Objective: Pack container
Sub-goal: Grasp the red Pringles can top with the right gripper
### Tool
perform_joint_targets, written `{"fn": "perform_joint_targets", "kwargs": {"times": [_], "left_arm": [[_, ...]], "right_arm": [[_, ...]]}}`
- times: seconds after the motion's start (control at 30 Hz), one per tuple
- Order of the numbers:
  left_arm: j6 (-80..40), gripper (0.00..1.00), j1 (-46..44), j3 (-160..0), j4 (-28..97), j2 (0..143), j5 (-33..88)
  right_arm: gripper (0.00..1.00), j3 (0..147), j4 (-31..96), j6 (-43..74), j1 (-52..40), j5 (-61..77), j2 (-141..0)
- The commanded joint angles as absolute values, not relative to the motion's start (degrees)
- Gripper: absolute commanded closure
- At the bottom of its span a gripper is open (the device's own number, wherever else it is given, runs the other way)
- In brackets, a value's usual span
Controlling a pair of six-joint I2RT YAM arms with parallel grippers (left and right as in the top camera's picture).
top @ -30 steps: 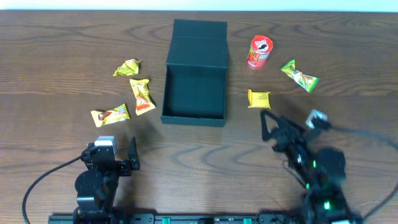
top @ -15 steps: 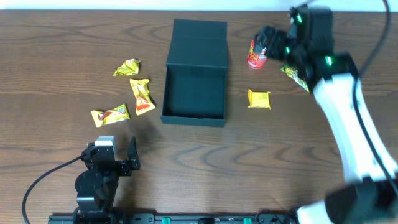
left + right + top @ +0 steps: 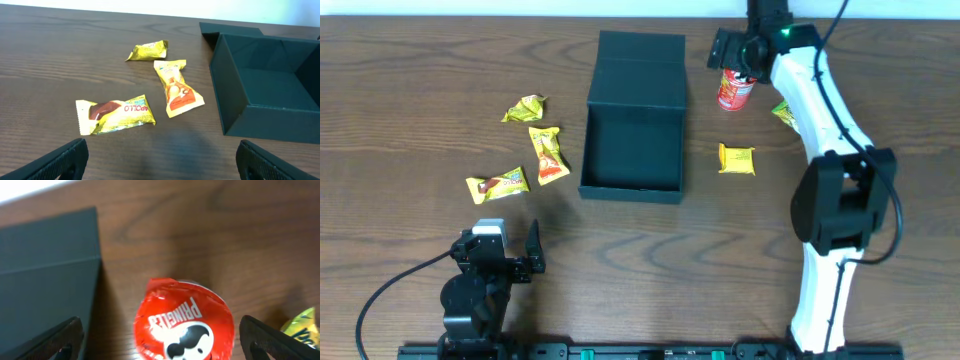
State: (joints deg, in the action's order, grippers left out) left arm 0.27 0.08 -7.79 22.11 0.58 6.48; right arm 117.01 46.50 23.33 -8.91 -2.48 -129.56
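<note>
Counter (image 3: 400,60): dark wood grain, with a white strip of wall past its far edge.
Container (image 3: 632,150): mid-counter, open and empty, lid (image 3: 640,65) lying flat toward the far edge.
Right gripper (image 3: 733,58): spread wide over the can (image 3: 185,325), just right of the lid, holding nothing.
Left gripper (image 3: 502,252): spread wide and empty, at the near left.
Packets: three (image 3: 177,87) left of the container, two (image 3: 737,159) to its right.

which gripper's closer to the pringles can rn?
Right. The right gripper hovers at the Pringles can, jaws open to either side of it. The left gripper is far off, on the other side of the container, jaws open.
</note>
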Motion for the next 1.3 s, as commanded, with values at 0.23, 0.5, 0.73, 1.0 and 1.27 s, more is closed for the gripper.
{"fn": "perform_joint_targets", "kwargs": {"times": [0.23,0.5,0.73,1.0,1.27], "left_arm": [[1.13,0.04,-0.03,-6.59,22.39,0.25,6.98],[1.13,0.05,-0.03,-6.59,22.39,0.25,6.98],[1.13,0.05,-0.03,-6.59,22.39,0.25,6.98],[1.13,0.05,-0.03,-6.59,22.39,0.25,6.98],[1.13,0.04,-0.03,-6.59,22.39,0.25,6.98]], "right_arm": [[0.01,118.65,46.98,23.31,-8.16,-4.71,-132.79],[0.01,118.65,47.20,23.29,-8.16,-4.49,-134.19],[0.01,118.65,47.40,23.29,-8.16,-4.49,-134.54],[0.01,118.61,48.95,23.29,-8.71,-4.51,-134.54],[0.20,118.58,49.10,23.29,-9.06,-4.51,-134.54]]}}
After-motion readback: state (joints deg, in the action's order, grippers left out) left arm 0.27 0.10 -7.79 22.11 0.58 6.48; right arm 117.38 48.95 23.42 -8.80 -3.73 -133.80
